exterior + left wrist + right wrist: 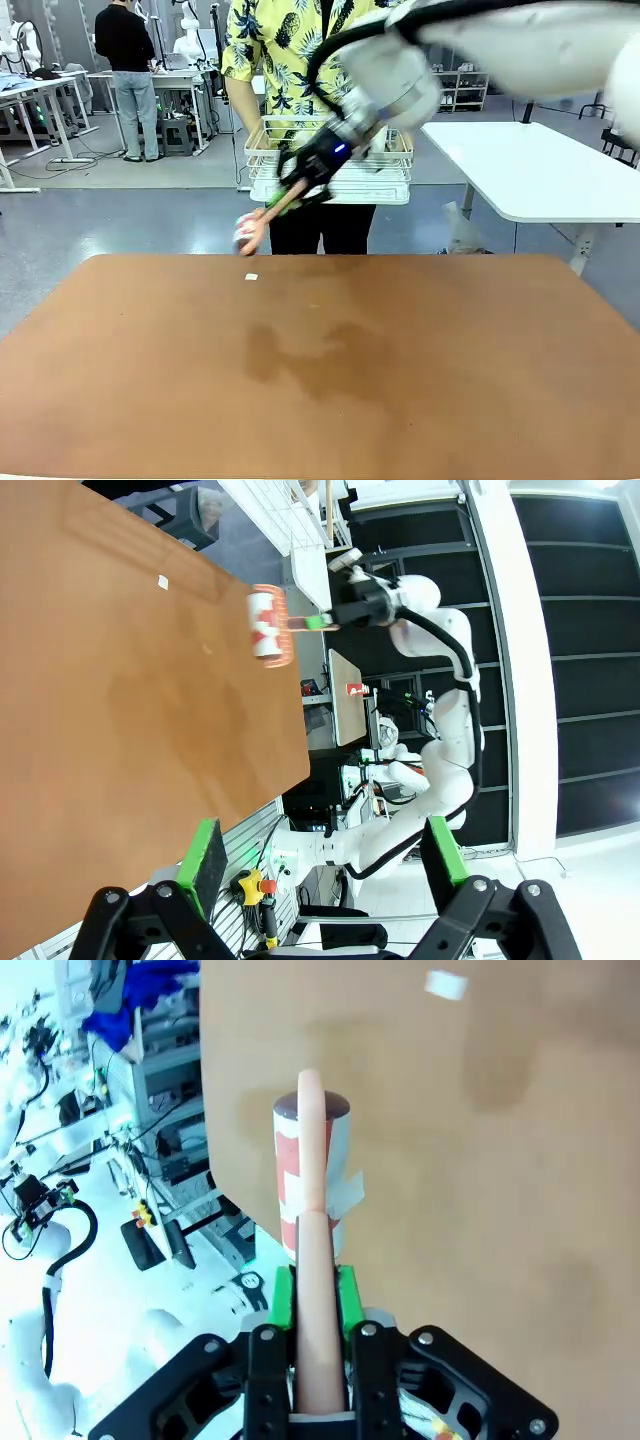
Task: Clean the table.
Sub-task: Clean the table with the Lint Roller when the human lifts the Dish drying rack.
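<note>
The table [320,400] lies before the arms — rigid, smooth, probably heavy, nothing to grasp. The right gripper [318,1295] clamps the lint roller [312,1160] by its pink handle at the far edge; the left gripper [325,852] gapes wide.

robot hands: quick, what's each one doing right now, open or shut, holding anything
Left hand: open, holding nothing.
Right hand: closed on the pink handle of the lint roller.
</note>
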You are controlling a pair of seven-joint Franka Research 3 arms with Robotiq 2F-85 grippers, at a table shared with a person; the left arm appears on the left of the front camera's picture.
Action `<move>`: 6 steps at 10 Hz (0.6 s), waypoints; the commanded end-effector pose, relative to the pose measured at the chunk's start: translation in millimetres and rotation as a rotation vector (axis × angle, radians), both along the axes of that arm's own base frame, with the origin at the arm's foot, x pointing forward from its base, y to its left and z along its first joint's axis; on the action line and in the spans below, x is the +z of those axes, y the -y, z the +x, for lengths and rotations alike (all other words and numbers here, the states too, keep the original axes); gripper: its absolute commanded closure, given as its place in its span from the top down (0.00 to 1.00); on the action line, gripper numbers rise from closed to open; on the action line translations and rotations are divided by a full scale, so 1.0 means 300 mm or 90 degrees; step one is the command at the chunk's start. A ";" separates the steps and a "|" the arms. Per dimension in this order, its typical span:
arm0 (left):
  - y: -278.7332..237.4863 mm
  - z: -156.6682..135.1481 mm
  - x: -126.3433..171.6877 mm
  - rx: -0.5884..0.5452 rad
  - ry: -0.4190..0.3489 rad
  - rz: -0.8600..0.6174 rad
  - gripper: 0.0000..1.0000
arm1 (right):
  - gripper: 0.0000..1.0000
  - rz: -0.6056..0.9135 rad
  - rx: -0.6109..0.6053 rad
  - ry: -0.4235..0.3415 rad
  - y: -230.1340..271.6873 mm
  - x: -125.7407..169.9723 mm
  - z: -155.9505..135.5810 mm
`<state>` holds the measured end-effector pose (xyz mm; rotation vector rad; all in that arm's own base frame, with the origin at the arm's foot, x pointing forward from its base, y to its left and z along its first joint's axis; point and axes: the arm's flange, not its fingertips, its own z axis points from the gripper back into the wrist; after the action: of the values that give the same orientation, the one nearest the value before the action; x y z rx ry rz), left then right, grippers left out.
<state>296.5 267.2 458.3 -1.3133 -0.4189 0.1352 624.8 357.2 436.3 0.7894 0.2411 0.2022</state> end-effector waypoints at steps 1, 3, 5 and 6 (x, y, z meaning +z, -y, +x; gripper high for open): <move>-0.010 -0.002 0.006 -0.002 0.020 -0.009 1.00 | 0.21 -0.068 -0.006 0.055 0.275 0.081 -0.162; -0.010 -0.002 0.006 -0.002 0.020 -0.009 1.00 | 0.21 -0.103 -0.024 0.125 0.530 0.164 -0.215; -0.010 -0.002 0.006 -0.002 0.020 -0.009 1.00 | 0.21 -0.134 -0.082 0.121 0.748 0.146 -0.173; -0.010 -0.002 0.006 -0.002 0.020 -0.009 1.00 | 0.21 -0.160 -0.110 0.116 0.811 0.110 -0.149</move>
<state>296.9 266.9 458.1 -1.3137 -0.4184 0.1352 579.3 111.1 489.5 0.5717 0.0439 0.1120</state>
